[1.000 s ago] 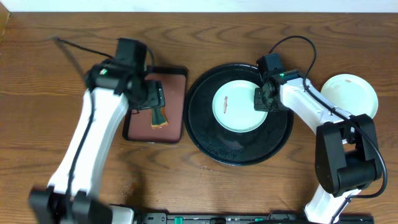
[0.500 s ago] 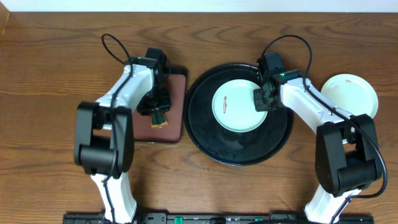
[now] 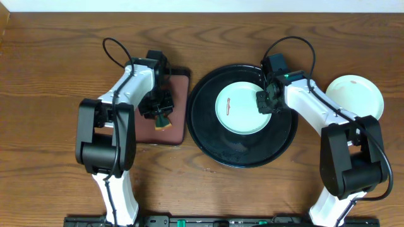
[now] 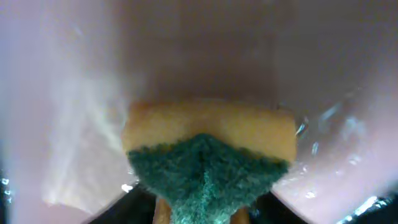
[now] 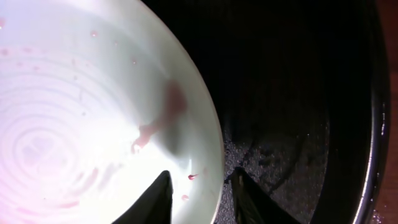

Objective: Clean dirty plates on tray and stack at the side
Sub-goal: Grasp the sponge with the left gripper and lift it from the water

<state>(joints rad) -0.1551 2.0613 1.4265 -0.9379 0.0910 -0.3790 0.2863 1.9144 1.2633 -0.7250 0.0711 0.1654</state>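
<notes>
A pale mint-blue plate [image 3: 237, 108] with a thin reddish smear lies in the middle of the big round black tray [image 3: 243, 154]. My right gripper [image 3: 264, 103] is open around its right rim, one finger over the plate [image 5: 74, 124] and one outside over the tray [image 5: 292, 93]; the fingers [image 5: 202, 199] straddle the rim. A pale yellow plate [image 3: 356, 96] lies on the table at the far right. A second mint-blue plate does not show. My left gripper [image 3: 161, 115] is open around a yellow and green sponge [image 4: 208, 143].
The sponge [image 3: 164, 123] rests on a small rectangular maroon tray [image 3: 177, 88] left of the black tray; its wet pink surface [image 4: 205, 50] fills the left wrist view. Both arms reach in from the front edge. Brown wooden table all around.
My left arm has swung its elbow back towards the far side, while the sponge stays on the maroon tray. The right arm and the plate have not moved.
</notes>
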